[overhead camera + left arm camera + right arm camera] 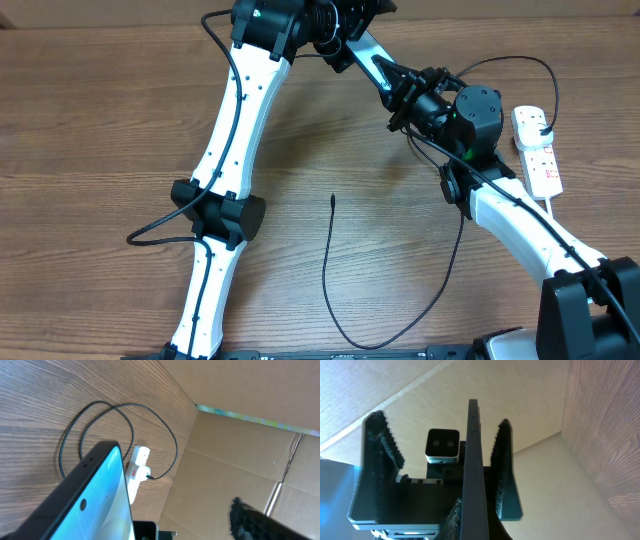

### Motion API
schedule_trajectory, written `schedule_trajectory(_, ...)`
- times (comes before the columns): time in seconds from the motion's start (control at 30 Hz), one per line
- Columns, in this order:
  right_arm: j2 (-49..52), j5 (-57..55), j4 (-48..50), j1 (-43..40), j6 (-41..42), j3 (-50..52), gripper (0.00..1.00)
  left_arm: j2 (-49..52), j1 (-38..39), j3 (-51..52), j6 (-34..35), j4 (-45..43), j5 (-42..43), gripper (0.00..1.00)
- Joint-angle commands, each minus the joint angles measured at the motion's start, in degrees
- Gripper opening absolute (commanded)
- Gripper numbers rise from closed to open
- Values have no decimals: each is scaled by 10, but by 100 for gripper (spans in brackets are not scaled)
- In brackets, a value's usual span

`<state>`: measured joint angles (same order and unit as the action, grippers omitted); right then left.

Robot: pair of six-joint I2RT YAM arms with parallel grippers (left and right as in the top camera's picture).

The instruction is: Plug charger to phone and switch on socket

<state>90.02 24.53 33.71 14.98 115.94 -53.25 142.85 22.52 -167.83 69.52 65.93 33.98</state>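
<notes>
The phone (384, 71) is held in the air at the back of the table, between the two arms. My right gripper (408, 95) is shut on its lower end; in the right wrist view the phone (471, 455) stands edge-on in my right gripper (470, 515). My left gripper (366, 52) stands open around the phone's other end, and its bright blue screen (100, 505) lies by one side, well away from the far finger (250, 520). The charger cable (328, 270) lies loose on the table, with its tip (332, 198) free. The socket (538, 150) lies at the right.
Brown cardboard walls (235, 455) stand along the table's back edge. The charger cable loops (125, 407) across the wood to a plug at the white socket (137, 467). My left arm's white links (230, 150) cross the table's left half.
</notes>
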Motion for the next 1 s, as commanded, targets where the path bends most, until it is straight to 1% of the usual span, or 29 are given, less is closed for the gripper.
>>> schedule_trajectory(0.0, -5, -3, 14, 0, 79, -11, 4, 12, 6, -1, -17, -2, 17, 100)
schedule_trajectory(0.47, -5, -38, 14, 0, 79, -11, 4, 12, -15, -1, -43, -2, 37, 100)
schedule_trajectory(0.6, -5, -46, 14, 0, 79, -11, 4, 12, -18, -1, -68, -11, 47, 100)
schedule_trajectory(0.87, -5, -65, 19, 0, 79, -11, 4, 13, -19, -1, -67, -19, 56, 100)
schedule_trajectory(0.97, -5, -66, 21, 0, 79, -11, 4, 13, -20, 1, -67, -37, 71, 100)
